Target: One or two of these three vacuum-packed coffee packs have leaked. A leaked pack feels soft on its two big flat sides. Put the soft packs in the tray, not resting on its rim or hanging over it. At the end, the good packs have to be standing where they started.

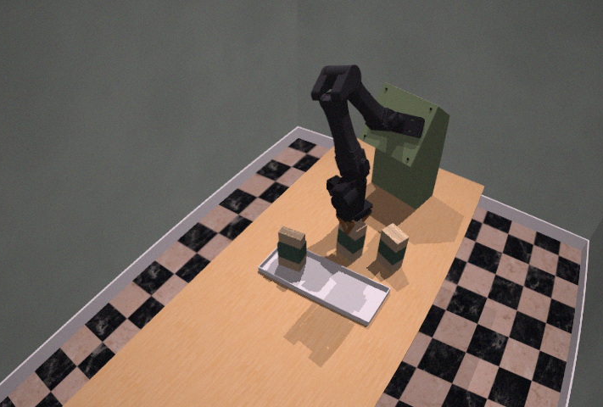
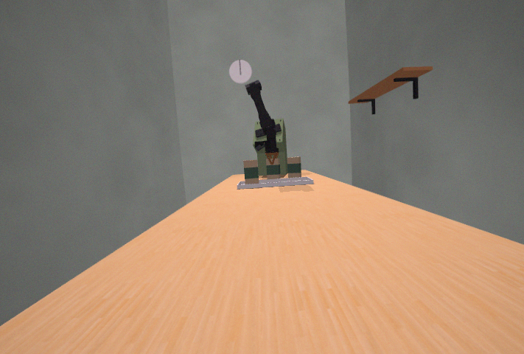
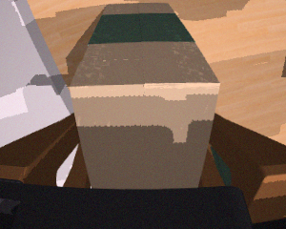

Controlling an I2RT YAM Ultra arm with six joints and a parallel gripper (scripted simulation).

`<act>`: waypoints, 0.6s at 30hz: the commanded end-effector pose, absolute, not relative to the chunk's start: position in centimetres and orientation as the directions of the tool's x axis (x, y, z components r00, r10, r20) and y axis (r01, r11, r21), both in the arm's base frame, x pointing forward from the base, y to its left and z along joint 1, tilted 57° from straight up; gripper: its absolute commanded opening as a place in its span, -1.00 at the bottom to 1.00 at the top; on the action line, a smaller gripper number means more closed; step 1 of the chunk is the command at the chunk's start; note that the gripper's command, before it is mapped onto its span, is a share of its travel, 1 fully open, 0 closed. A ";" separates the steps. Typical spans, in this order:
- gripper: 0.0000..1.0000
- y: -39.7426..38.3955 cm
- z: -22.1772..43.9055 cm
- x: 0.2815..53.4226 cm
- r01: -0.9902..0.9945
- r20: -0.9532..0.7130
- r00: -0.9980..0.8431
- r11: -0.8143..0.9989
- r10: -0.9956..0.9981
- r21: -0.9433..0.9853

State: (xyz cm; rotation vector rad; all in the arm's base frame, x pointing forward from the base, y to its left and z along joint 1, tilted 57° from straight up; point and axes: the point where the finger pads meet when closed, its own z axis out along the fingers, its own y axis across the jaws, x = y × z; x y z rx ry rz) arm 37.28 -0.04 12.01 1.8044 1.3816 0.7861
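Note:
Three tan coffee packs with dark green bands stand upright, two behind the grey tray (image 1: 360, 307) (image 2: 301, 181) (image 3: 10, 57) and the left one in it. The left pack (image 1: 291, 244) (image 2: 250, 171) stands at the tray's far left end. The right pack (image 1: 393, 245) (image 2: 294, 166) stands apart on the table. My gripper (image 1: 353, 223) (image 2: 273, 158) (image 3: 143, 113) comes down from above and is shut on the top of the middle pack (image 1: 350, 240) (image 2: 273, 169) (image 3: 143, 90), its brown fingers pressing the two big flat sides. The pack stands on the table.
A green arm base block (image 1: 410, 153) (image 2: 282, 141) stands behind the packs. A wooden shelf (image 2: 389, 83) hangs on the right wall. The table (image 1: 215, 336) has checkered floor (image 1: 504, 311) on both sides.

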 end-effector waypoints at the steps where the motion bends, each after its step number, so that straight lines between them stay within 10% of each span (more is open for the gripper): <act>1: -0.48 -0.3 13.3 38.0 0.504 0.044 0.246 -0.167 0.968 0.847; 17: -0.48 -0.3 13.3 38.0 0.504 0.044 0.246 -0.167 0.968 0.847; 18: 0.58 -0.3 13.3 38.0 0.504 0.044 0.246 -0.167 0.968 0.847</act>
